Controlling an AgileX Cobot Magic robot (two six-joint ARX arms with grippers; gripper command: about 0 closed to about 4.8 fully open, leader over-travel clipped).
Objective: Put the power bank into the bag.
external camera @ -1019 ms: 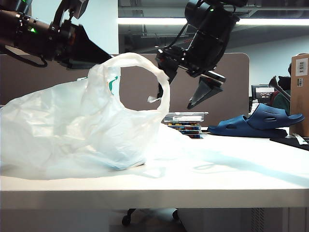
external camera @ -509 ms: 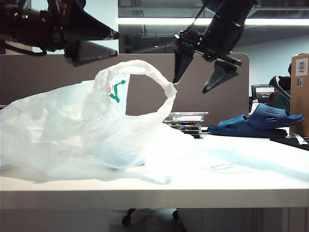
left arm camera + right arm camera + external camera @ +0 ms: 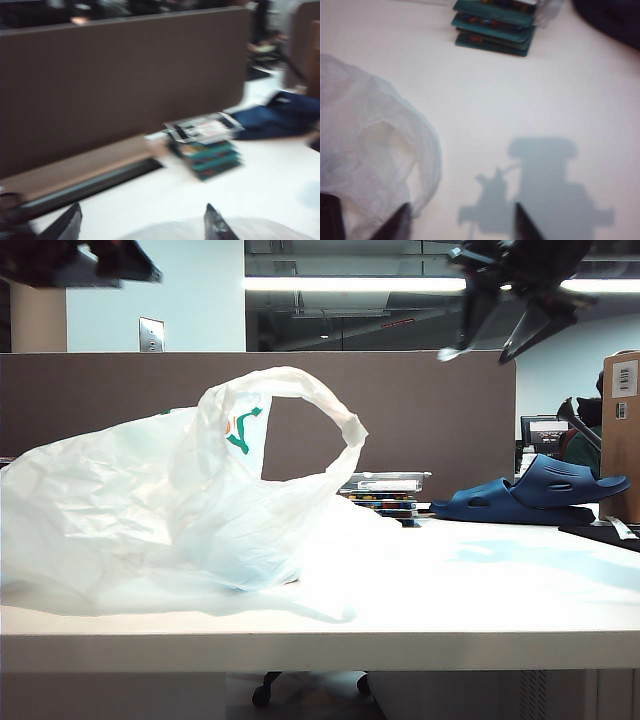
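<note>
- Bag (image 3: 190,500) slumped on the table (image 3: 480,610), one loop handle standing up at its top; landmark for everything below.
- Power bank: not visible in any view; cannot tell where it lies.
- Left gripper (image 3: 142,225) high above the bag's far-left side, at the frame's upper corner; fingers apart, nothing between them.
- Right gripper (image 3: 457,220) high above and right of the bag, well clear of the handle; fingers spread, empty.
- Stack of clear cases (image 3: 385,495) just behind the bag's right edge.
- Dark blue slippers (image 3: 535,495) farther right of the bag, beyond the stack.
- Brown partition (image 3: 420,410) behind the bag.
</note>
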